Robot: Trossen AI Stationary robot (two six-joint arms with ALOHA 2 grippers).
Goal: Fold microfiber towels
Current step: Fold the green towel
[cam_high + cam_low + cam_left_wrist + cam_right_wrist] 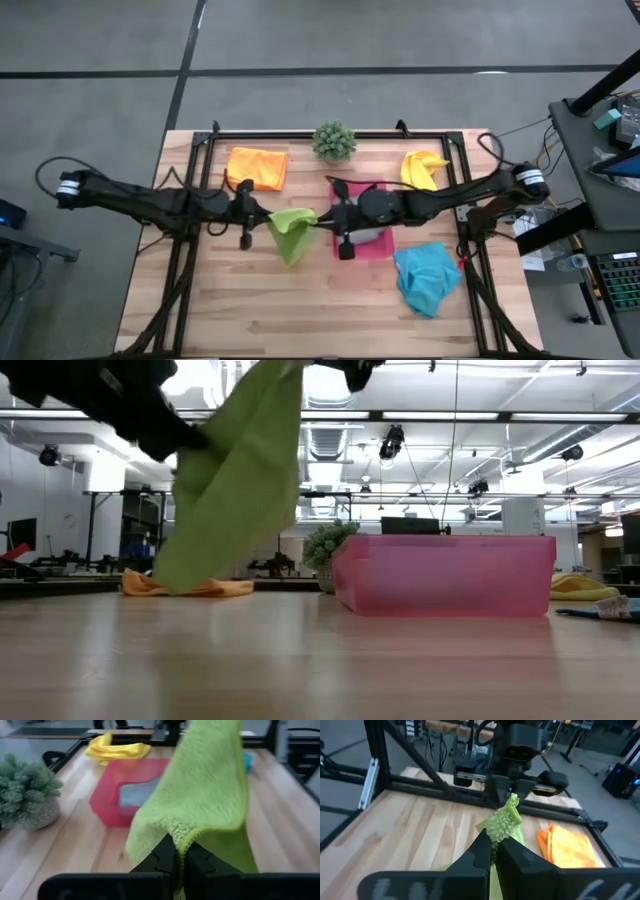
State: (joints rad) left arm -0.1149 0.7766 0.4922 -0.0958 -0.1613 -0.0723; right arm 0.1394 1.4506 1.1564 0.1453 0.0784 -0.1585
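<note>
Above wooden table (250, 310), both arms' fingers pinch lime green towel (291, 232) aloft.

Lime green towel (291, 232), orange towel (257, 167), yellow towel (422, 169), turquoise towel (427, 277), pink tray (375, 246).

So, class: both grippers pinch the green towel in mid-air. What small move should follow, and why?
Probably draw the left gripper and right gripper apart: both are shut on the green towel, which hangs bunched above the table.
</note>
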